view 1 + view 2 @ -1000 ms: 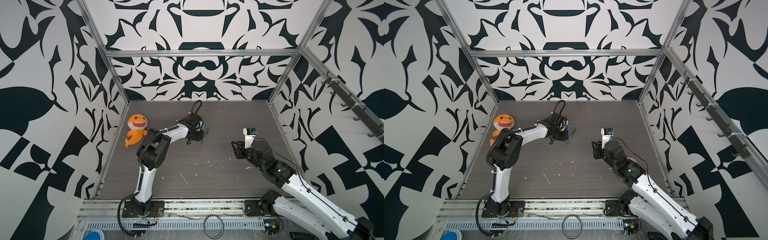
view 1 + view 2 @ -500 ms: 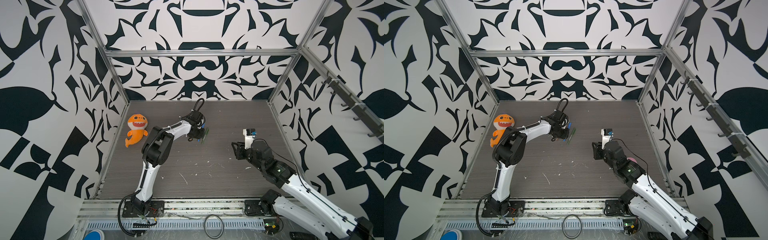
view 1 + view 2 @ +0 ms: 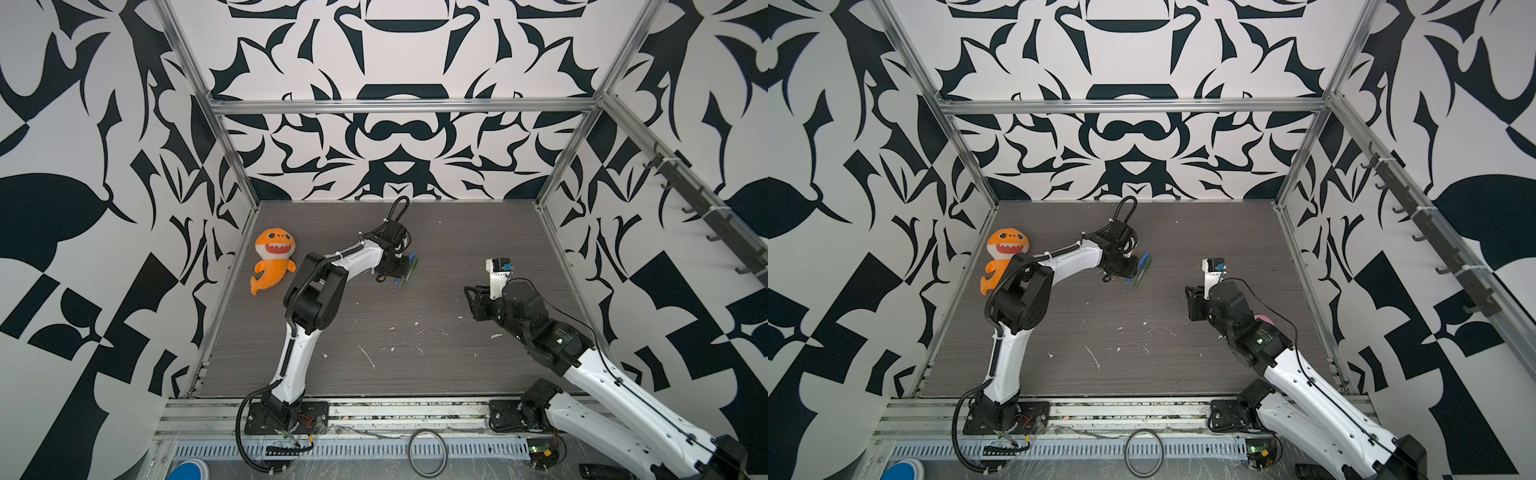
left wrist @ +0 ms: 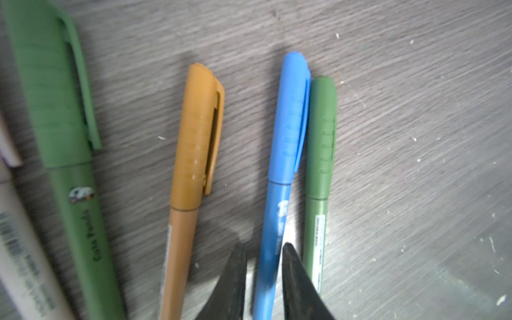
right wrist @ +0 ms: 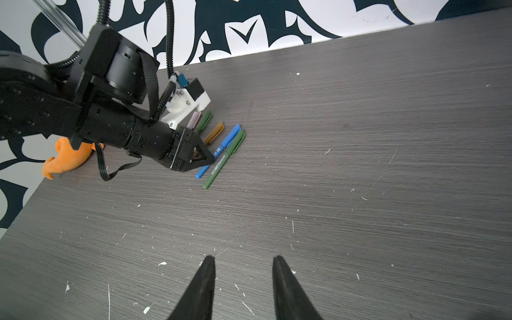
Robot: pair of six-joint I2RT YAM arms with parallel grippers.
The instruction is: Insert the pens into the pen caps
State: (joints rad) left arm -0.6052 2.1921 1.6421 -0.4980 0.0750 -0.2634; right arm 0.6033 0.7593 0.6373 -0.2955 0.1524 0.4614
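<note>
While the slotted rail runs along the front edge nearest the camera, the right hand hangs well above the counter on the right side. Its two dark fingers stand clearly apart, with nothing between them but wood grain and white scuff marks. Farther in, near the middle, the left hand is down over a row of five pens lying flat on the counter, every one with its cap on. Its fingers straddle the barrel of the blue pen, parted only a little. A sliver of counter shows between one finger and the barrel, so the pen looks loose rather than pinched (the other finger may be touching it, but the close view is too blurred to be sure). Pressed alongside its blue cap lies a dark green pen. On the other side, a little apart, is an orange pen, then a lighter green pen and, at the frame edge, a white-pink pen. About level with them, an orange plush shark lies by the left wall. The black-and-white patterned back wall stands behind.
</note>
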